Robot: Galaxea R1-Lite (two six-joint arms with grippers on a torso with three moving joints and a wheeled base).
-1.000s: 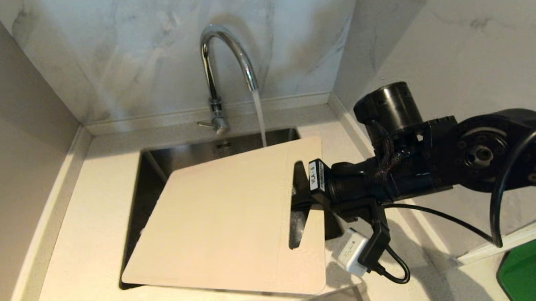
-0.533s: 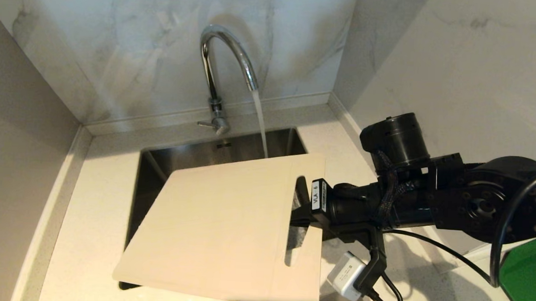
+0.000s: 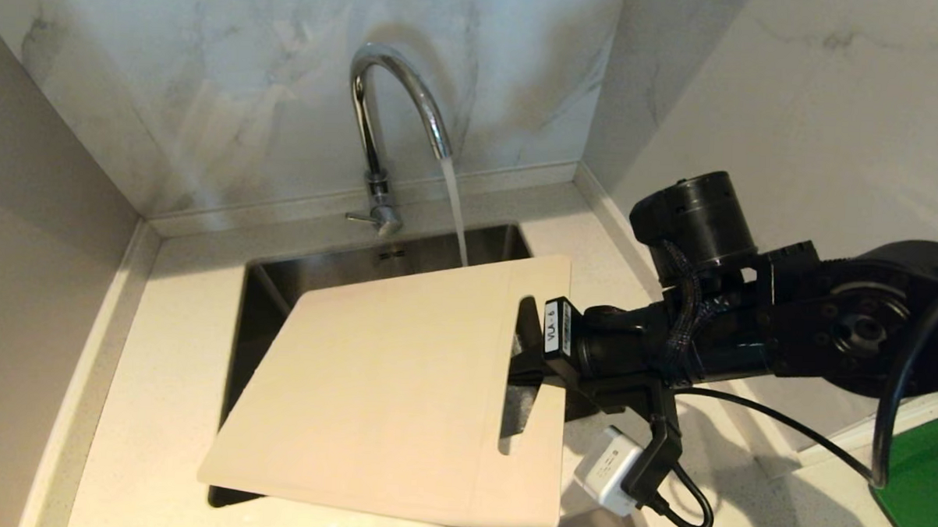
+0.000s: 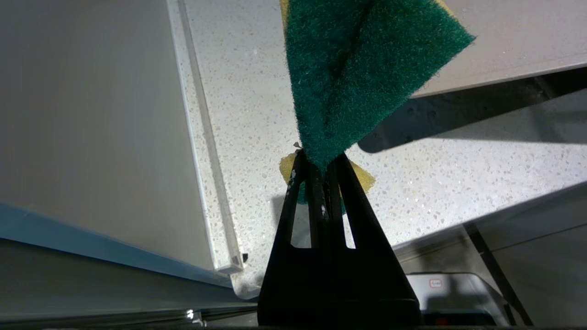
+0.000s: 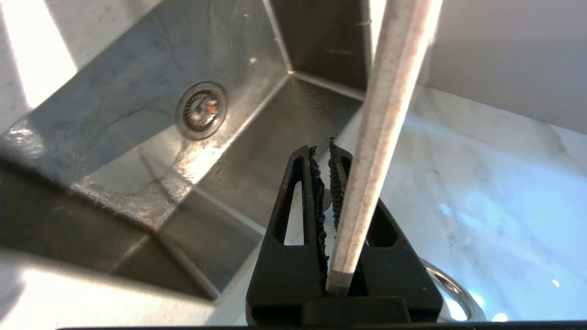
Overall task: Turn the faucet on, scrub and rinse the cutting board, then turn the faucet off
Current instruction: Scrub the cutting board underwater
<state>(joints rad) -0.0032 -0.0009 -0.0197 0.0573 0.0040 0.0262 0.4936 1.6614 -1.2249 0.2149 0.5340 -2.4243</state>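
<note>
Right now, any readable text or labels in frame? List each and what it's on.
"VLA-6": white label on the right arm's wrist.
White adapter under that wrist: print too small to read.
Small mark on the sink wall under the faucet: unreadable.
Nothing else.

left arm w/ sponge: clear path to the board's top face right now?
Probably yes: the cutting board is held over the sink by the right gripper, face bare; left gripper holds the sponge over the counter.

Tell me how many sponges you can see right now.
1. The sponge, green scrub side showing with yellow behind, is pinched in the left gripper above the counter. Others may lie outside the views.
</note>
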